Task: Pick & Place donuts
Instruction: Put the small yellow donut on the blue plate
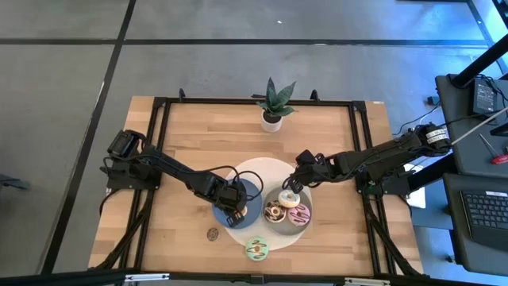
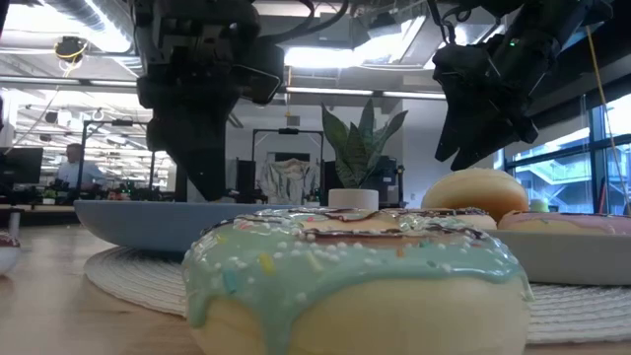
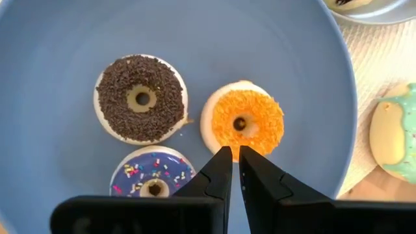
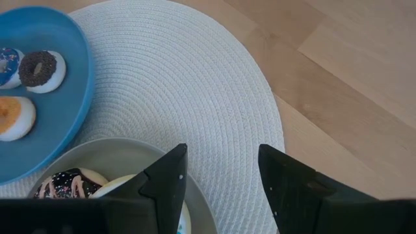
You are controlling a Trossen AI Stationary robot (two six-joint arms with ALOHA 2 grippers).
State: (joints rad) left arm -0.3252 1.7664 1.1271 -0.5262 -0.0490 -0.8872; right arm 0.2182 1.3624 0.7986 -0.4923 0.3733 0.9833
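Observation:
My left gripper [image 1: 232, 200] [image 3: 234, 155] hovers shut over the blue plate [image 3: 58, 39]. On the plate lie three mini rings: dark [image 3: 142, 99], orange [image 3: 242, 121] and purple [image 3: 153, 177]. My right gripper [image 1: 290, 185] [image 4: 221, 172] is open above the grey plate [image 4: 97, 153], just over the white donut [image 1: 288, 199] [image 2: 475, 192]. The chocolate donut [image 1: 275, 212] and pink donut [image 1: 299, 214] lie in that plate too. The green donut [image 1: 256, 249] [image 2: 345, 276] rests flat at the mat's near edge. A brown mini ring [image 1: 213, 234] lies on the bare wood. My left gripper points down at the blue plate, its shut fingertips [image 3: 224, 156] over the edge of the orange mini ring [image 3: 227, 144]. I cannot tell whether they touch it.
Both plates sit on a round white woven mat [image 4: 195, 84] in the middle of the table. A potted plant [image 1: 272, 103] stands near the far edge. Bare wood lies to the left and right of the mat, and black rails frame the table.

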